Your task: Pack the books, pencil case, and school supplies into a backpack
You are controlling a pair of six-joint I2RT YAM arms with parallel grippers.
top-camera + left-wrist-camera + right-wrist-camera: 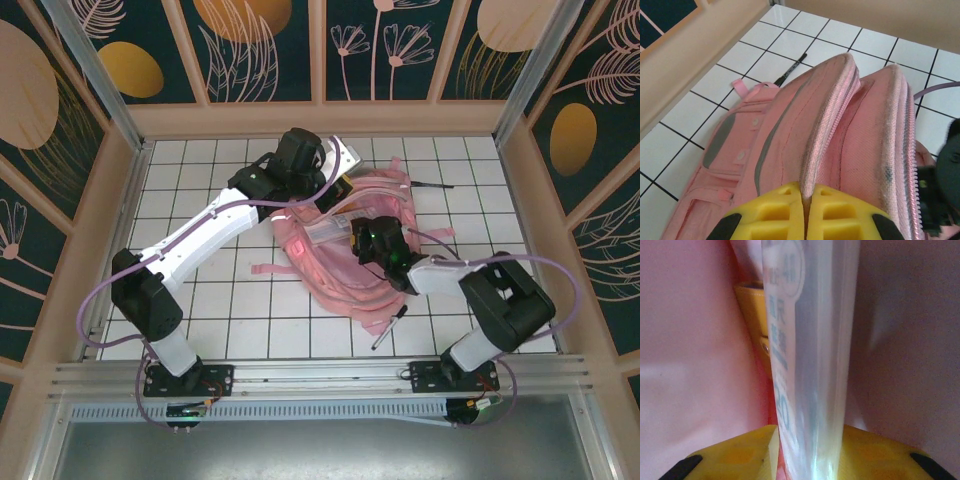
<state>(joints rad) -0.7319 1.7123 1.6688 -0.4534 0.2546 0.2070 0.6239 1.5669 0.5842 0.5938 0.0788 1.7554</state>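
Now the long white pencil case with printed letters [810,340] could slip or get stuck. It looks smooth and shiny, so it may slide out of the right gripper [809,452] if the squeeze is weak. It could also bump a soft wall of the big pink cloth backpack [840,145] and bend.

The left gripper [806,212] has its fingers shut tight on the backpack's zipper edge. If that edge slips free, the mouth may flop shut on the pencil case.

A slim black pen [390,328] lies on the white tiles near the right arm, not packed yet.

The pencil case stands right between the two yellow fingers of the right gripper, touching both. It runs away from them, with pink walls on each side. The backpack lies in the middle of the table.
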